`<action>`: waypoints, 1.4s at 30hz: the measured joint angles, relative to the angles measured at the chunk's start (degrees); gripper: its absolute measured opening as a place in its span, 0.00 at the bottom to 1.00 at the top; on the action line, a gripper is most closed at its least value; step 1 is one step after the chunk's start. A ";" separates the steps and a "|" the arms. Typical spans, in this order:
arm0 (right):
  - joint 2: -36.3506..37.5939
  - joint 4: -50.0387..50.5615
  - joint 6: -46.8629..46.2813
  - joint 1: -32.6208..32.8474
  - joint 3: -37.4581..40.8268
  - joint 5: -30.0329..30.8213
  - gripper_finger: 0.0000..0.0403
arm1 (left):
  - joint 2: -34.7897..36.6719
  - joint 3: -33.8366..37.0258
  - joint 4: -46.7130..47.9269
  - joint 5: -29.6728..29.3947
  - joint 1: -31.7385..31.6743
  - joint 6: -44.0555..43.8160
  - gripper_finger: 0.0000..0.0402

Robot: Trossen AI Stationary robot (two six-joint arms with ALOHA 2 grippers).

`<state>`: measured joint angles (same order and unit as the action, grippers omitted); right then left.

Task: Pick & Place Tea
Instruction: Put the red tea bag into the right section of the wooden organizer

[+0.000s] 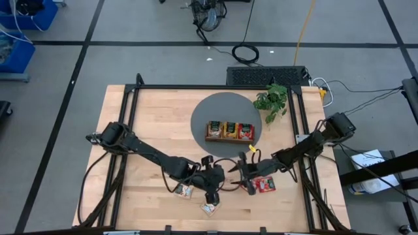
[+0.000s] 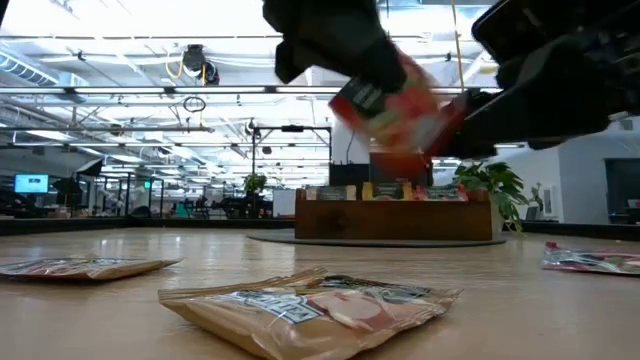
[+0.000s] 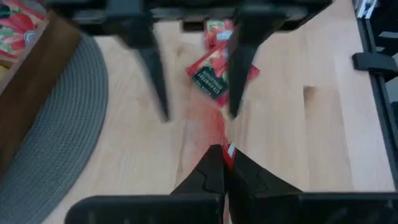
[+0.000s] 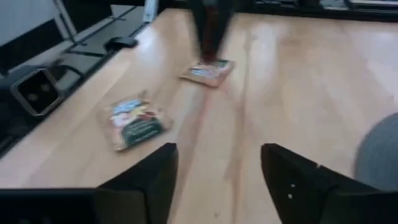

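Left wrist view: the left gripper [image 3: 224,167] has its two dark fingers pressed together on the edge of a red packet [image 3: 216,76]. The packet runs straight out from the fingertips, with its long axis pointing at the right arm and its dark label at the held end. The other end sits beyond the fingertips of the right gripper [image 4: 217,173], which stand wide apart and do not clamp it.

In the low view the packet hangs above the worktop [image 1: 163,117] and is tilted, the label end higher. The writing on the label is too blurred to read.

In the high view the two grippers meet over the middle of the worktop, nearer the edge away from the plant [image 1: 273,99].

A second red packet [image 1: 264,185] lies flat just beside the right gripper, toward the right edge. Two beige packets lie flat by the left gripper. One [image 1: 184,190] is on its left. The other [image 1: 209,209] is close to the near edge. Both have dark labels that cannot be read, and each lies at a slant to the worktop's edges.

Toward the far edge a wooden tray [image 1: 230,138] sits on a round grey mat [image 1: 215,108]. Its three compartments hold packets standing on edge: beige, yellow and red, from left to right.
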<state>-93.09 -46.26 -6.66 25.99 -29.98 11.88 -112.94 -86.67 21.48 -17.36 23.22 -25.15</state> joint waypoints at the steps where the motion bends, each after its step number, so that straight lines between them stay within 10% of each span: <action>1: -0.01 -0.50 0.16 -0.27 0.00 0.05 0.56 | -0.10 -0.49 0.82 -0.42 0.16 0.02 0.01; 13: 0.01 -3.26 3.06 -0.88 -0.11 0.06 0.62 | -2.04 -0.88 2.08 -0.79 -0.66 -1.55 0.00; 27: -1.84 -3.18 6.60 -0.69 -0.20 0.03 0.03 | -3.46 -0.88 -0.38 0.27 -2.16 -1.05 0.00; 42: -1.82 -14.76 6.30 -0.64 6.72 0.37 0.00 | -2.79 -0.88 -0.07 0.10 -1.66 1.75 0.30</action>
<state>-94.91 -61.02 -0.36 25.34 -23.25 12.24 -115.72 -87.55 21.40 -17.26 21.56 -23.40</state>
